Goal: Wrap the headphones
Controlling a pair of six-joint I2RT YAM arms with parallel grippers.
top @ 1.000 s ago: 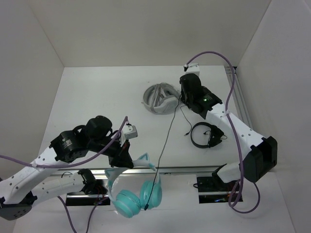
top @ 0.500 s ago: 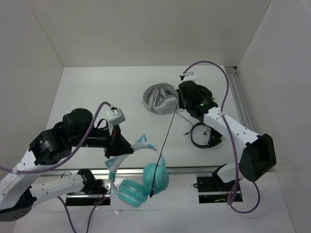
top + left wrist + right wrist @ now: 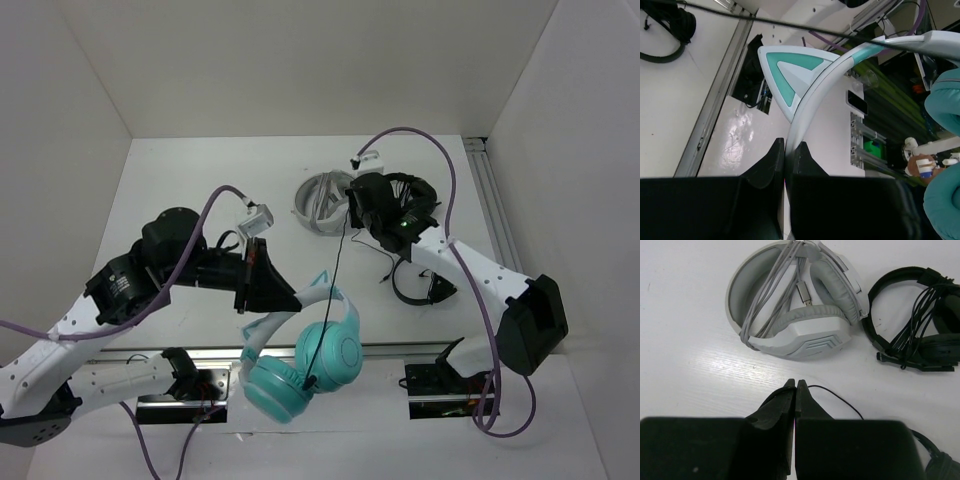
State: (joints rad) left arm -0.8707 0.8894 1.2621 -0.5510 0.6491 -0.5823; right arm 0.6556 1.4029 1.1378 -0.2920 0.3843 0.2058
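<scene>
The headphones (image 3: 330, 352) hang above the near edge of the table (image 3: 200, 190), held up by the left gripper (image 3: 786, 147), whose jaws are clenched on the pale headband (image 3: 820, 85) just below a cat ear (image 3: 790, 70). They look light, stiff in the band and loose at the cups, so the band seems the sound place to hold. Farther back, beside the grey headset (image 3: 795, 305), the right gripper (image 3: 795, 385) pinches the thin cable (image 3: 336, 275), which is probably limp, slippery and easily strained.
</scene>
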